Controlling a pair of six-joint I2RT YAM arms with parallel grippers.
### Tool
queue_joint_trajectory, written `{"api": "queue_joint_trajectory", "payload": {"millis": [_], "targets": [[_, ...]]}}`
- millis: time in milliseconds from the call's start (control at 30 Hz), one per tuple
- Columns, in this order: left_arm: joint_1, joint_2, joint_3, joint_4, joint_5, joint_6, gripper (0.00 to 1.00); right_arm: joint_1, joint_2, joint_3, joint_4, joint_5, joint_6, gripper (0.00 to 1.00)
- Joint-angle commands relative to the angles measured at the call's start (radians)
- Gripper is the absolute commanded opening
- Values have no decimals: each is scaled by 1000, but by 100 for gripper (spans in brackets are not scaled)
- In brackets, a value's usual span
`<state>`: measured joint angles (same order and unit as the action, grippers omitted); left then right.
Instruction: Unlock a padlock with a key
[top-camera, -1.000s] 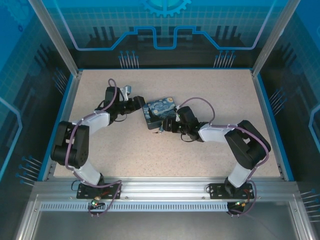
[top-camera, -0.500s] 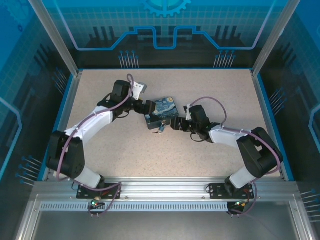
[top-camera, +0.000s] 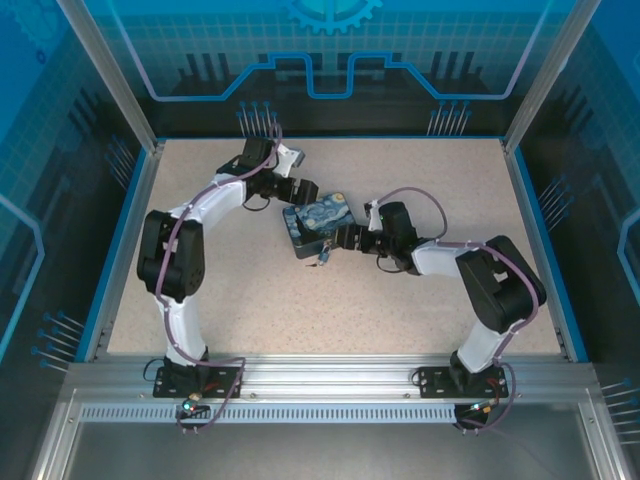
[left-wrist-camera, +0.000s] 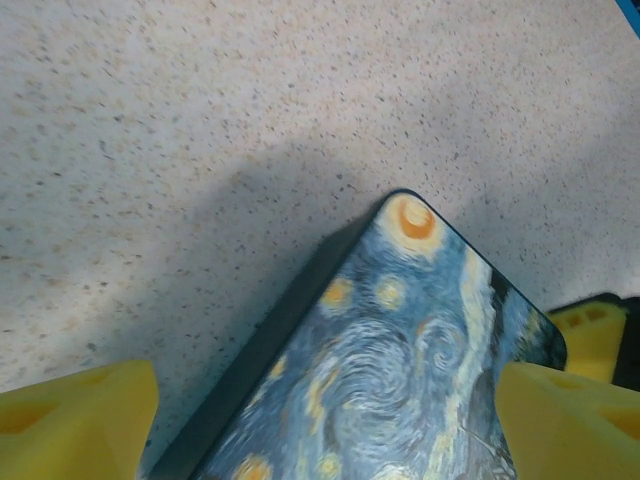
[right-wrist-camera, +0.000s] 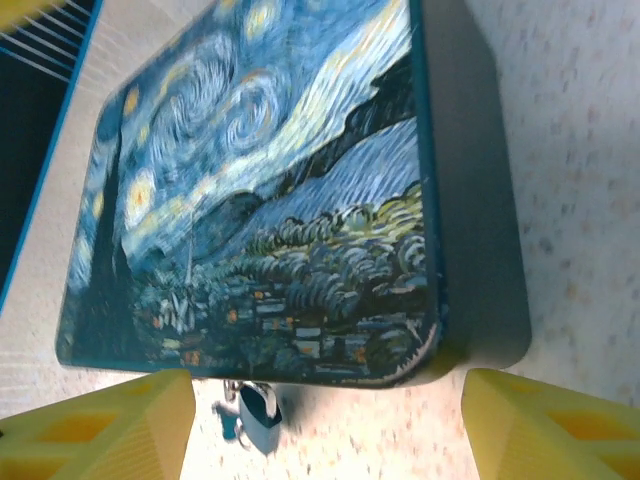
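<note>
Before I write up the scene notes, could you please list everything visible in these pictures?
tin box: one, dark blue with a swirling starry-night painting, mid-table between the two grippers
padlock: one, bluish-silver, very small, on the table at the tin's near edge
table: one, speckled beige with a blue rim
enclosure: one, aluminium posts and blue patterned panels, around the table
left arm: one, white and black with a purple cable, reaching to the tin's far left side
right arm: one, same colours, reaching to the tin's right side
left gripper: one, yellow fingers, open, astride a tin corner
right gripper: one, yellow fingers, open, facing the tin's end
</note>
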<state>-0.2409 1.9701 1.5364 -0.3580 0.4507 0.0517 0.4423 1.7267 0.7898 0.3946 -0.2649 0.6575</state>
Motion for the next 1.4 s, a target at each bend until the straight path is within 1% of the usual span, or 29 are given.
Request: {"api": "queue_joint_trajectory", "payload": {"millis": [0,67,100,300,400,467,533,667,733,800,867,967,1000,1100,1133,1200,1233,1367], "targets": [[-3,37,47,-59,100,-17,86,-32,49,64,71,-71,-10,72],[-3,44,34,-48,102,-26,85,-43,79,84,69,-94,-16,72],[-3,44,26,-46,101,-29,85,-50,95,124,69,-106,-19,72],[-3,23,-28,-46,85,-33,83,-68,198,241,54,-155,-35,74],[-3,2,-62,-34,82,-48,82,-71,248,287,56,-161,-52,75],[-3,-16,-85,-24,72,-52,83,-74,258,291,65,-139,-69,75],[-3,-33,-102,-21,56,-56,82,-79,236,266,68,-79,-90,75],[-1,-58,-112,-43,45,-73,80,-76,100,143,66,55,-140,76],[-1,-74,-135,-30,43,-87,79,-55,15,73,25,133,-176,77],[-1,-88,-164,-22,23,-97,80,-14,-83,-10,-25,236,-213,78],[0,-99,-182,-26,19,-100,80,29,-153,-77,-63,308,-227,79],[0,-131,-229,-2,29,-123,79,96,-217,-124,-118,361,-237,80],[0,-143,-249,12,34,-134,79,121,-220,-122,-163,365,-238,80],[0,-180,-295,34,37,-157,79,182,-195,-103,-194,348,-230,77],[0,-193,-310,38,35,-162,79,193,-182,-101,-185,339,-219,75],[0,-222,-340,51,28,-172,79,211,-143,-97,-147,307,-191,66],[0,-233,-353,57,23,-174,79,219,-125,-91,-134,294,-181,65],[0,-257,-390,82,17,-189,79,267,-56,-51,-133,303,-178,65]]}}
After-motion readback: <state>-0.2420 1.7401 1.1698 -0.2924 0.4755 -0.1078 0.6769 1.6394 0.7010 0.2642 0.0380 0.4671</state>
